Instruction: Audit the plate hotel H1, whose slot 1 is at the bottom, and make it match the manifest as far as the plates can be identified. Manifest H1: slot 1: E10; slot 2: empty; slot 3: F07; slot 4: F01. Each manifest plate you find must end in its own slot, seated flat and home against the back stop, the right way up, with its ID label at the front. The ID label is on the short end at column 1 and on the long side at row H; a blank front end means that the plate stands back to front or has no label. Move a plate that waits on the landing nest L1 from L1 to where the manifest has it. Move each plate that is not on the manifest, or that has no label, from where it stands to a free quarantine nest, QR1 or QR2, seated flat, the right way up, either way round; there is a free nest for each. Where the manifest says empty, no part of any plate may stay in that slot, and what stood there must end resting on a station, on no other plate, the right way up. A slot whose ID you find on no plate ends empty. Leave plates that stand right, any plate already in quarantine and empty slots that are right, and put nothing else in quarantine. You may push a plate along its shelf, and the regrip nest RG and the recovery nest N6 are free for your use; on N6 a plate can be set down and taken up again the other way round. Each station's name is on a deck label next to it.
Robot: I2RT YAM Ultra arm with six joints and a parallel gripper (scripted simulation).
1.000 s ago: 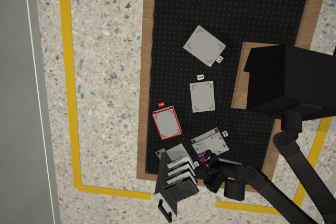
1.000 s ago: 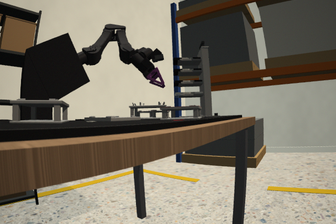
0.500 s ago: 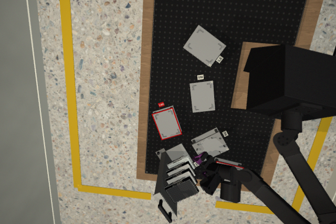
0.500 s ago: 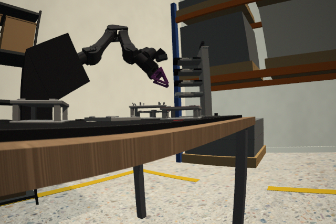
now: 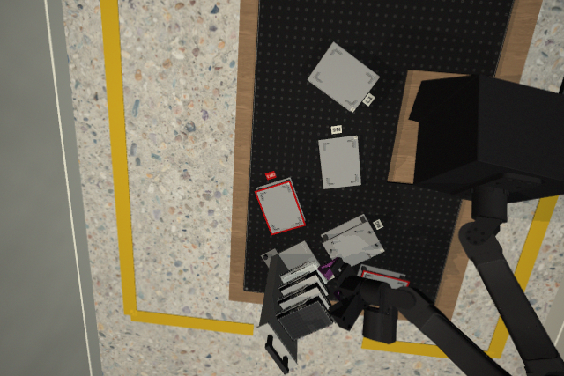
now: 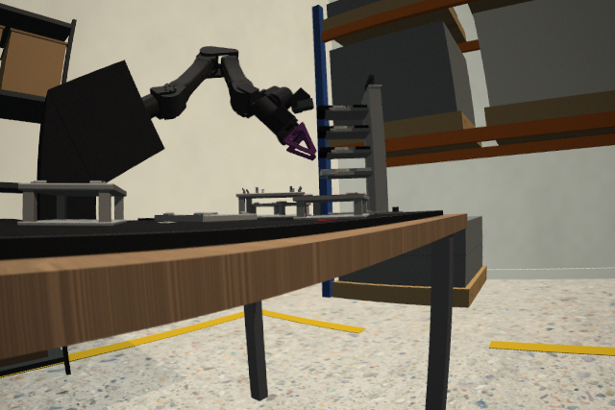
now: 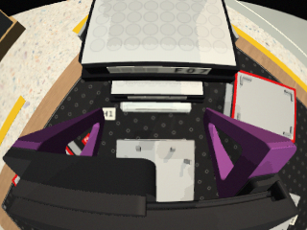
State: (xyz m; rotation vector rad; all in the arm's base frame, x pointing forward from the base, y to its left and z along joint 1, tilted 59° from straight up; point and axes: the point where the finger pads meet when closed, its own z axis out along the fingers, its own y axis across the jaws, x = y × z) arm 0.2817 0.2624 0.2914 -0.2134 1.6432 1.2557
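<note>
The plate hotel H1 (image 5: 273, 298) (image 6: 375, 147) stands at the deck's near left corner. Dark plates show on its upper shelves in the side view (image 6: 347, 132). In the wrist view the stack runs upward; the nearest plate top (image 7: 160, 26) fills the upper middle and two lower front edges (image 7: 156, 88) sit below it. I cannot read their labels. My gripper (image 5: 329, 270) (image 6: 301, 145) (image 7: 153, 113) is open and empty. It hangs in front of the hotel at about its second shelf, above the RG nest (image 5: 352, 239) (image 7: 173, 179). L1 (image 5: 342, 76) is bare.
QR1 (image 5: 278, 208) (image 7: 265, 105), red-framed, lies bare left of RG. QR2 (image 5: 384, 276) is partly hidden under my arm. N6 (image 5: 339, 161) is bare at the deck's middle. The arm's black base box (image 5: 492, 130) stands at the right edge.
</note>
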